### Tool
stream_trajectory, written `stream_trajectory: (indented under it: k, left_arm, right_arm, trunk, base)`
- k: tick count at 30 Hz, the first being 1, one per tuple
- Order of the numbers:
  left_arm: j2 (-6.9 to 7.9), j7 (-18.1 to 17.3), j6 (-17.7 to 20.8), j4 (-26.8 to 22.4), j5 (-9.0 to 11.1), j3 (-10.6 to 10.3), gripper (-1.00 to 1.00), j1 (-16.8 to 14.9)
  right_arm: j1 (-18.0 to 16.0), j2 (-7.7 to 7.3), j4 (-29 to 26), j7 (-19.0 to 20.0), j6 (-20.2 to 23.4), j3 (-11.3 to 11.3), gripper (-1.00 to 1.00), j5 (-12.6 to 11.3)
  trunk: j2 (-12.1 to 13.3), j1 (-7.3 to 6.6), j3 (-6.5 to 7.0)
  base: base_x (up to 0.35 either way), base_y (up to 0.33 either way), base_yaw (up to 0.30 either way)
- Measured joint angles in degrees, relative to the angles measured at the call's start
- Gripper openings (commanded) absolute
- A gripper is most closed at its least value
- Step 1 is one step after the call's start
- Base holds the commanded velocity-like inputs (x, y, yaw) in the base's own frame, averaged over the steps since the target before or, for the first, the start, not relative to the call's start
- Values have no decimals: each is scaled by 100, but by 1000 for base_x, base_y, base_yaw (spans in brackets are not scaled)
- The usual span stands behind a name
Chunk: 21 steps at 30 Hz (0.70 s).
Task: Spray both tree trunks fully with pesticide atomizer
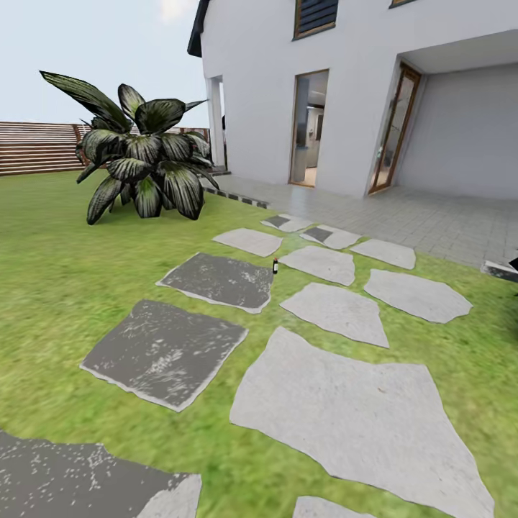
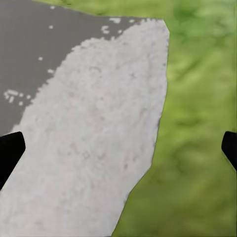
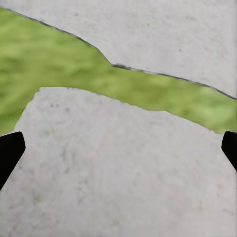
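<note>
Pincers first: the left pincer (image 2: 118, 148) shows in its wrist view as two black fingertips at the picture's opposite edges, spread wide, holding nothing and touching nothing; beneath it lie a pale stepping stone (image 2: 94, 148), a dark grey slab (image 2: 34, 49) and grass (image 2: 197, 123); the right pincer (image 3: 118, 148) is likewise spread wide and empty, its dark tips at the frame's edges, over a pale stone (image 3: 113, 173) parted from a second stone (image 3: 163, 34) by a strip of lawn (image 3: 49, 59).

Both pincers are cut off so that only the tips of the fingers appear; which stones of the path they hang above I cannot tell.

From the head view the garden opens out: lawn (image 1: 50, 266), a path of flagstones (image 1: 352, 410), some dark, some pale; the pesticide atomizer (image 1: 275, 266) stands as a tiny dark bottle almost at the picture's centre, in the grass gap between a dark slab (image 1: 216, 280) and a pale stone (image 1: 320, 262), too small to make out in detail; a broad-leaved bush (image 1: 144, 165) sits at 10 o'clock, the slatted fence (image 1: 36, 147) behind it, the white house (image 1: 345, 93) at 1 o'clock with its paved terrace (image 1: 432, 223).
</note>
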Motion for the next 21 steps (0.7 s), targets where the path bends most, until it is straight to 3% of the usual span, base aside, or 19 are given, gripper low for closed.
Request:
stream_trajectory:
  k: [21]
  left_arm:
    - [0,0,0,0,0,-1,100,0]
  right_arm:
    - [3,-20,2,-3,0,0,100,0]
  trunk:
    - [0,0,0]
  base:
    - [339,0,0]
